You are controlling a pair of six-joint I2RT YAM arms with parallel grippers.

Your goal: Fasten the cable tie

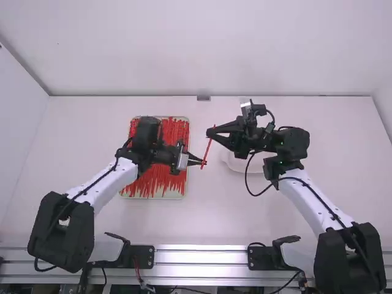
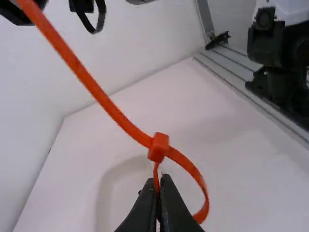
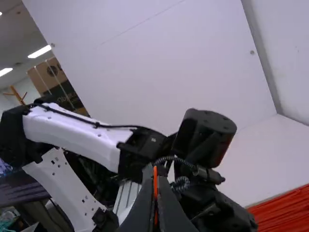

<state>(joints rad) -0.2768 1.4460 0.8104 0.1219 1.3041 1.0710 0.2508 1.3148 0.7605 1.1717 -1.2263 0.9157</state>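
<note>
An orange cable tie (image 1: 207, 149) is held in the air between the two arms, above the table's middle. My left gripper (image 1: 201, 162) is shut on the tie's lower end, just under its head (image 2: 158, 146), where the strap forms a small loop (image 2: 195, 186). The long free strap (image 2: 82, 72) runs up and away from the head. My right gripper (image 1: 212, 130) is shut on the strap's upper end, and the thin orange strip (image 3: 155, 181) shows between its closed fingers. Behind it stands the left arm's wrist (image 3: 203, 137).
A tray (image 1: 184, 195) holding a great many loose orange cable ties (image 1: 156, 174) lies on the table under the left arm. A pale round dish (image 1: 236, 165) sits below the right gripper. The table's far half and right side have free room.
</note>
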